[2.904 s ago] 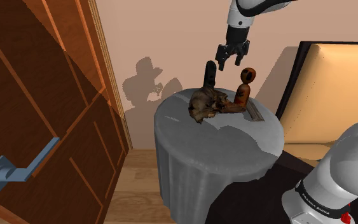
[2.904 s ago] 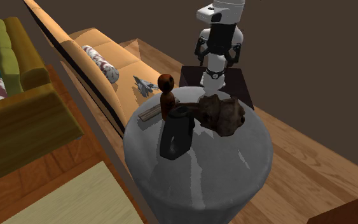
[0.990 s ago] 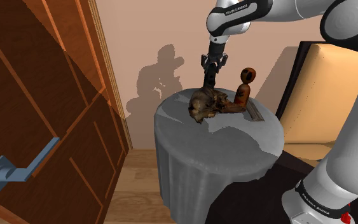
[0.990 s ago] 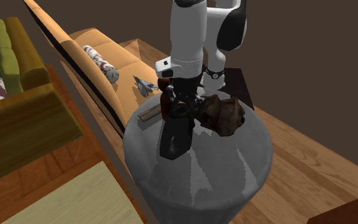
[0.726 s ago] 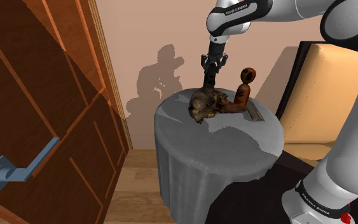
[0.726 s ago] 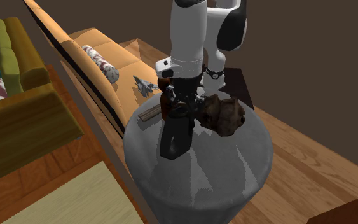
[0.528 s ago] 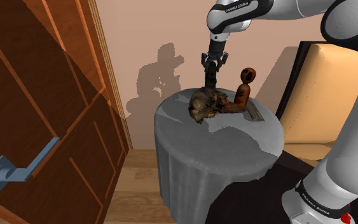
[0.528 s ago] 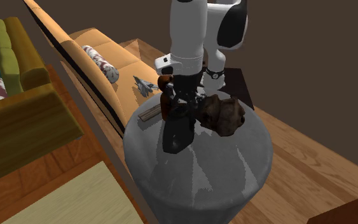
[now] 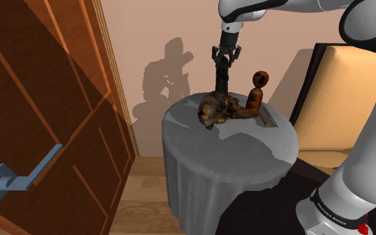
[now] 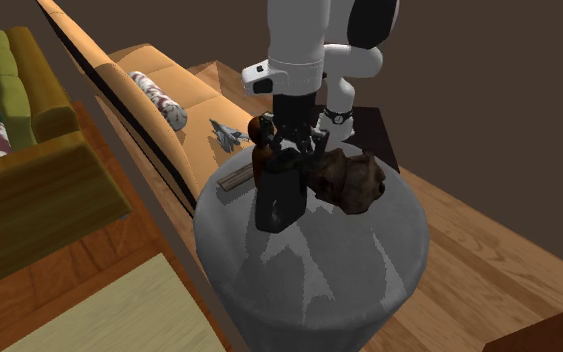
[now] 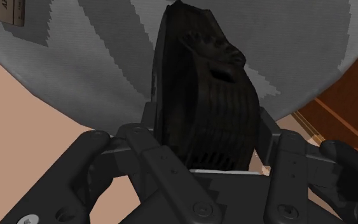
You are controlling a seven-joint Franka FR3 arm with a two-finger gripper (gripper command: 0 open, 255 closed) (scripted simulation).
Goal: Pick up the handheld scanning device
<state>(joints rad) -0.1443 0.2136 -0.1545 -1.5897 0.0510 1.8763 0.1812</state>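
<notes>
The all-black two-finger gripper (image 11: 203, 137) has its fingers (image 11: 269, 137) pressed against the two sides of the black handheld scanner with a ribbed, rounded body (image 11: 203, 89) — the device sits squarely between them, clasped near its upper end. In the shoulder view the scanner hangs upright under the hand over the far side of the round grey drum-shaped counter (image 9: 246, 143). Its lower end is hidden there behind a brown, lumpy, rock-like object (image 9: 216, 109). In the second exterior view that lower end lies over the counter top just beside the lump; whether it touches the surface cannot be told.

A black band on the white arm (image 9: 336, 212) near the stand carries pale lettering too small to read. The flat tan wooden slab (image 10: 235, 178) shows dark marks at its corner in the wrist view, cut off and unreadable.

The counter top is mottled in lighter and darker grey patches. A reddish-brown figurine with a round head (image 9: 257, 89) stands upright beside the lump. Off the counter are a panelled wooden door (image 9: 46, 100) with a grey-blue lever handle (image 9: 18, 177), and an orange sofa (image 10: 204, 95) carrying a patterned bolster (image 10: 159, 100) and a small grey toy jet (image 10: 227, 133).
</notes>
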